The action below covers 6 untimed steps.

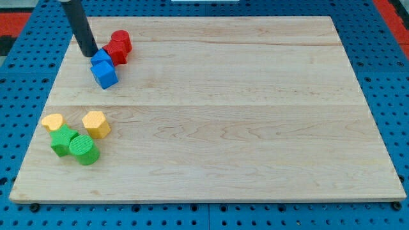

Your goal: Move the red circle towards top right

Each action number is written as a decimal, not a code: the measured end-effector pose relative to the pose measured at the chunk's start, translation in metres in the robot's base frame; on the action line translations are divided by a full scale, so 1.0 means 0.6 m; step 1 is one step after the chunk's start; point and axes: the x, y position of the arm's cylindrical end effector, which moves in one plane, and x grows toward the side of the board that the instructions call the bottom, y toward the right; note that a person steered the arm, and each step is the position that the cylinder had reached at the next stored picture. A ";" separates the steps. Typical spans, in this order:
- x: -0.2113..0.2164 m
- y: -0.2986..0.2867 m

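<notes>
Tip (pixel 90 54) of smooth dark rod, no jaws, touching blue block (pixel 103 69) at its 11 o'clock. Red circle (pixel 119 46), matte, at tip's 2 o'clock, touching red star. Pale grained wooden board (pixel 243 115); no writing visible.

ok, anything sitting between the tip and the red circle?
Yes. In the camera view, my tip sits at the view's left of the blue blocks, and their upper part lies between it and the red circle, which touches the red star.

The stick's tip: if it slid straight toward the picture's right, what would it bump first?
Probably the blue block, which sits right against my tip. The red block lies just behind it, though depth is hard to judge.
</notes>
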 end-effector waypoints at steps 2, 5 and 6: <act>-0.063 0.186; -0.108 0.419; -0.126 0.506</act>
